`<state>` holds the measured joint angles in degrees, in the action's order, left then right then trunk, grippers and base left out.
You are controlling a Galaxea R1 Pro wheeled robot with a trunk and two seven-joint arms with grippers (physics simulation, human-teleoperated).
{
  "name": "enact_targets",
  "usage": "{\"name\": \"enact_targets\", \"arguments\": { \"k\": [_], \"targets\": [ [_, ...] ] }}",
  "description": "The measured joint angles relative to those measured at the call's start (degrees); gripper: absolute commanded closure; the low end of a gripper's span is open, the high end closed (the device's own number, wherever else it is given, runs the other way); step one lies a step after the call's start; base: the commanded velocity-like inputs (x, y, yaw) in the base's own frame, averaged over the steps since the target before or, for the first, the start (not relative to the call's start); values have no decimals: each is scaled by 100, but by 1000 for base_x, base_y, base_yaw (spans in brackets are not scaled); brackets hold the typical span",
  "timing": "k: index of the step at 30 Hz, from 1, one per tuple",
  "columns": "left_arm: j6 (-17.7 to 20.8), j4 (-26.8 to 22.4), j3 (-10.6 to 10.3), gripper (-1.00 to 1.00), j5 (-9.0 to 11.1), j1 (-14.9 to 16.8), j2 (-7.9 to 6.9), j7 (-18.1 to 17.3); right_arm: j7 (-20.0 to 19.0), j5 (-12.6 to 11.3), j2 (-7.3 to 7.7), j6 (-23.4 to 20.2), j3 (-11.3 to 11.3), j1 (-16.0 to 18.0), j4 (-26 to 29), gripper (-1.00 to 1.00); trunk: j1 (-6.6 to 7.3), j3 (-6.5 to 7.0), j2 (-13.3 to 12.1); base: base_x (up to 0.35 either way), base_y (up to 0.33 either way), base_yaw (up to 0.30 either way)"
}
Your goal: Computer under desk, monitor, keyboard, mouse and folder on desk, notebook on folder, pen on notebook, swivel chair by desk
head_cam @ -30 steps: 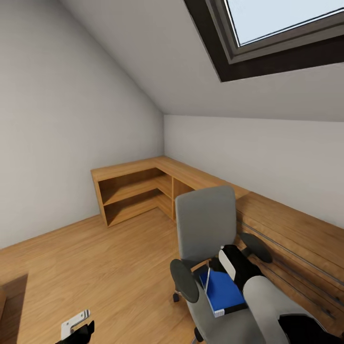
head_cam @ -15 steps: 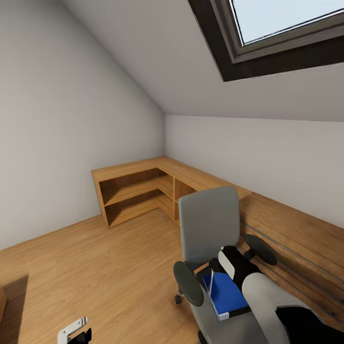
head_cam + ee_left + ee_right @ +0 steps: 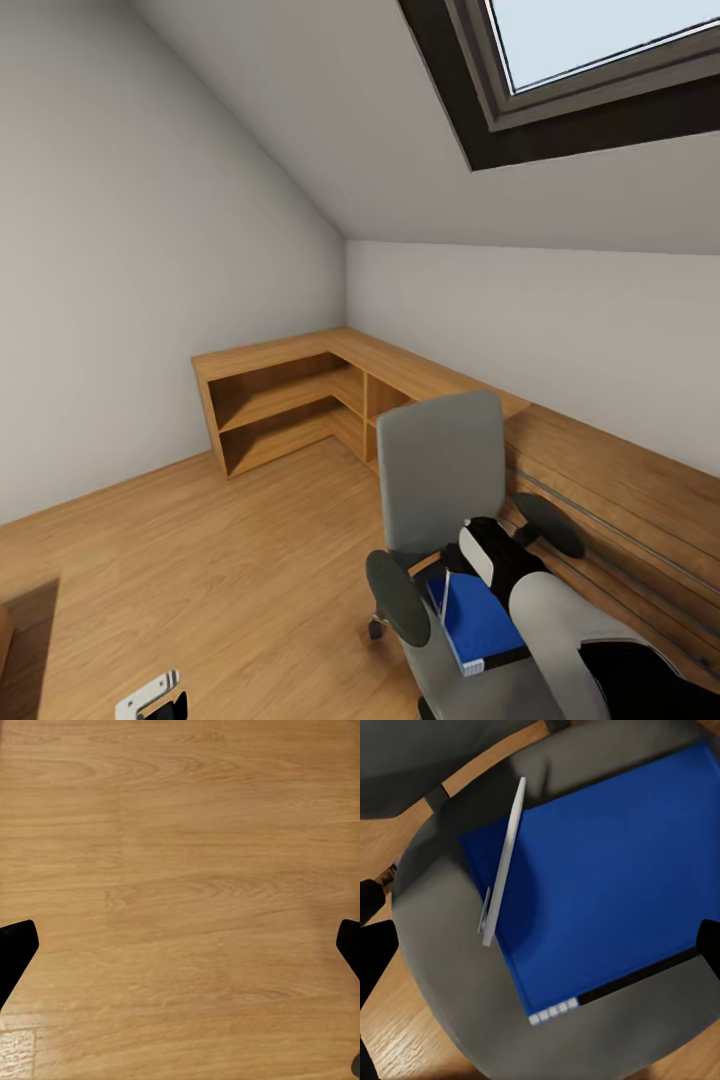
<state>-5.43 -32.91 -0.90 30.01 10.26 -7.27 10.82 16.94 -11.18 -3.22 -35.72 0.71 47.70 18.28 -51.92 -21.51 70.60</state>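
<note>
The grey swivel chair (image 3: pixel 440 480) stands near the low wooden unit on the right. On its seat (image 3: pixel 439 967) lies the blue folder (image 3: pixel 478 620) (image 3: pixel 607 877), flat, with a slim white pen (image 3: pixel 440 598) (image 3: pixel 506 855) resting across one edge. My right arm reaches over the seat, and the right gripper (image 3: pixel 540 945) hangs open above the folder, fingertips wide apart and touching nothing. My left gripper (image 3: pixel 180 945) is open over bare floor and shows low at the left of the head view (image 3: pixel 150 700). Desk, monitor, keyboard, mouse, notebook and computer are out of view.
Light wooden low cabinets (image 3: pixel 290 390) fill the far corner, and a low wooden unit (image 3: pixel 620 500) runs along the right wall behind the chair. A sloped ceiling with a skylight (image 3: pixel 600 60) is overhead. Open wooden floor (image 3: pixel 200 560) lies left of the chair.
The whole head view has shifted slightly, so the camera moved. The right arm stays over the folder; the left gripper sits a little lower in the picture.
</note>
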Motion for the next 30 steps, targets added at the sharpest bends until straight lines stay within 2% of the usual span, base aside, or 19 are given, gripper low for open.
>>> {"name": "enact_targets", "arguments": {
  "k": [4,13,22,30],
  "targets": [
    [-4,-2,14,-100,1,0,-6,7,0,-5,52,4,0,0,0,-100,0,0,0,3,2,0],
    [-7,0,12,-100,5,0,-1,4,0,-15,67,19,0,0,0,-100,0,0,0,3,0,0],
    [-1,5,10,-100,11,0,3,-20,-1,-14,68,24,3,0,0,-100,2,0,0,183,63,0],
    [-1,7,1,-100,4,0,9,-26,0,-10,67,26,8,0,0,-100,0,0,0,37,15,0]
  ]
}}
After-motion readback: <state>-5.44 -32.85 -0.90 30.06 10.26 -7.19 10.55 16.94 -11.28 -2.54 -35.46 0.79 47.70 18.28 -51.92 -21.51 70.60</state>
